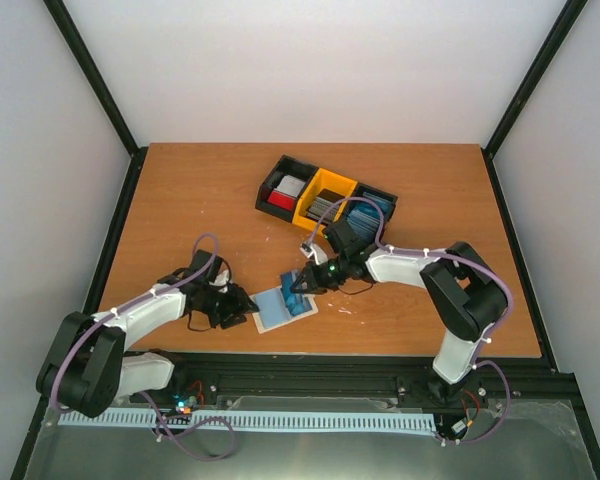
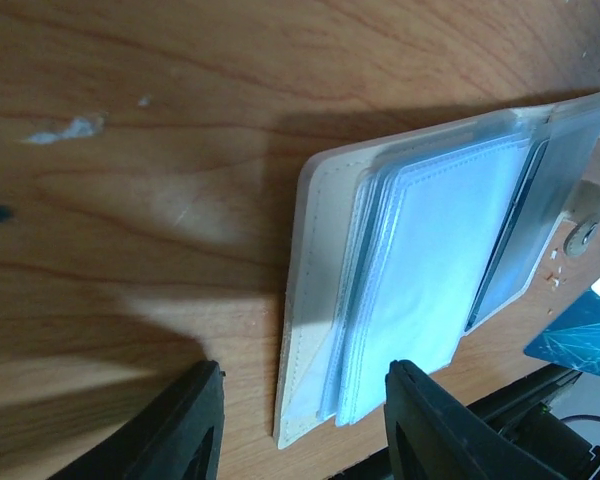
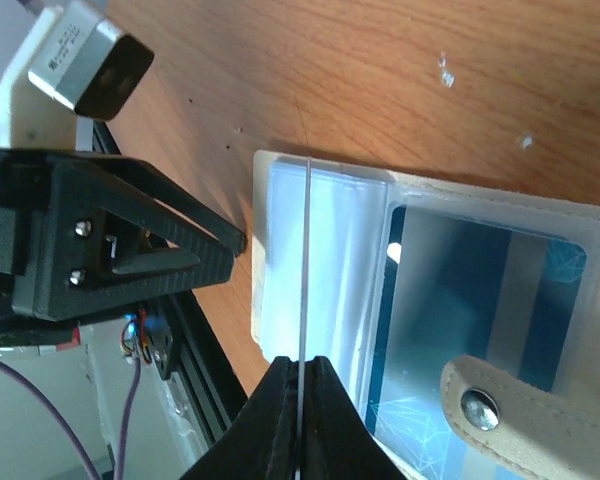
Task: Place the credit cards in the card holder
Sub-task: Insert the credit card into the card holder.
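Pinching credit card (image 3: 305,250) edge-on, right hand (image 3: 300,370) may buckle it if card holder (image 2: 315,300) slides; left hand (image 2: 302,378) spread

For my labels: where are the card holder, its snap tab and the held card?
card holder (image 2: 325,250): left wrist view, beige cover.
snap tab (image 3: 540,430): right wrist view, tab middle.
credit card (image 3: 303,250): right wrist view, edge.

We see the card (image 3: 304,250) only edge-on, its face hidden. The wallet (image 3: 500,195) runs off the right wrist view's right edge, and what fills the bin (image 1: 302,213) is too small to tell.
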Robot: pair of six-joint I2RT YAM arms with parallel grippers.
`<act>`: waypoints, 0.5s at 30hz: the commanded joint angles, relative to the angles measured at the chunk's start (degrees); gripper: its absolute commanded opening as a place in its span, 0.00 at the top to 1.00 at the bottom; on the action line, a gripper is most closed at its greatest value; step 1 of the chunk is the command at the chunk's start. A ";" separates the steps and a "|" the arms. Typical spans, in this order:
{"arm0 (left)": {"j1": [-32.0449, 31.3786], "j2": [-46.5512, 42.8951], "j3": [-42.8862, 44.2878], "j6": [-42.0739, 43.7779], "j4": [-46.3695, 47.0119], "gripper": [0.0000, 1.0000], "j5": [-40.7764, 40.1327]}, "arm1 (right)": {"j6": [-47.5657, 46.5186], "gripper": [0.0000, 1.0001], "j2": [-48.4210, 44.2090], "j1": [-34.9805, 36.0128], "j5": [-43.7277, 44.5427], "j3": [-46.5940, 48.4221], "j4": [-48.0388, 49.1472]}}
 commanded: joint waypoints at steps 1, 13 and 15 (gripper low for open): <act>-0.71 1.18 1.18 -1.42 -0.43 0.54 -0.54 | -5.69 0.97 1.46 0.50 -1.90 -0.32 -2.54; -0.88 4.01 1.73 -2.11 -1.38 0.66 -2.04 | -12.86 0.97 5.38 1.30 -3.14 2.23 -7.18; -0.89 4.35 1.73 -2.15 -1.14 0.68 -2.02 | -12.50 0.97 6.13 1.76 -3.36 2.52 -6.73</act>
